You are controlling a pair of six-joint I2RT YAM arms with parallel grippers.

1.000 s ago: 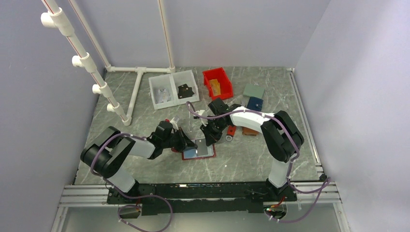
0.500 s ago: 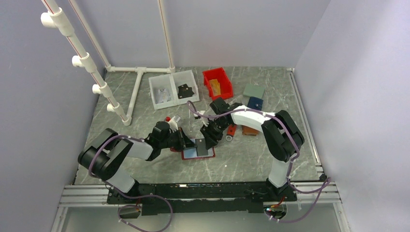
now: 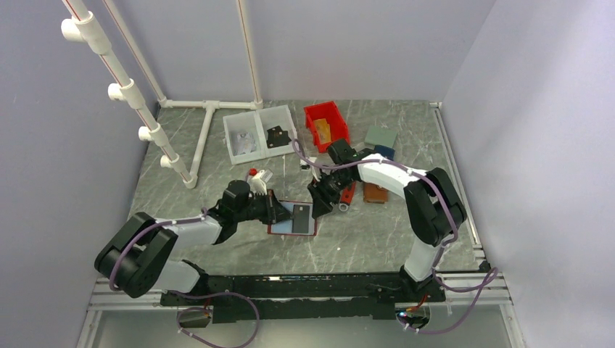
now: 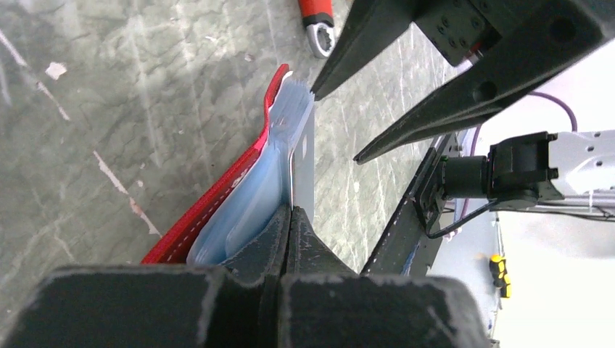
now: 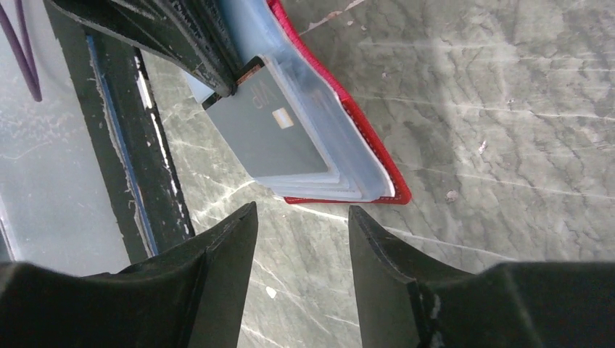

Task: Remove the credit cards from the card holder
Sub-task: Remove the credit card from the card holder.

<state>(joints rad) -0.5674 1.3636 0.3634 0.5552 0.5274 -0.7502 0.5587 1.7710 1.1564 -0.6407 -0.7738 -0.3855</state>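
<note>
you are looking at a left arm (image 3: 185, 230) and right arm (image 3: 381, 172) wearing white shells over black joints, trailing purple cables (image 4: 551, 98), and ending in matte black tapered fingers (image 5: 217, 261).

left claw (image 4: 290, 213): clamped on card holder (image 4: 250, 185) | right claw (image 4: 334, 125): parted

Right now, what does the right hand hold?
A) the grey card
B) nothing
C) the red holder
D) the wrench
B: in the right wrist view the right hand is open with only bare table between its fingers, just short of the end of the holder, on which the grey card lies.
</note>
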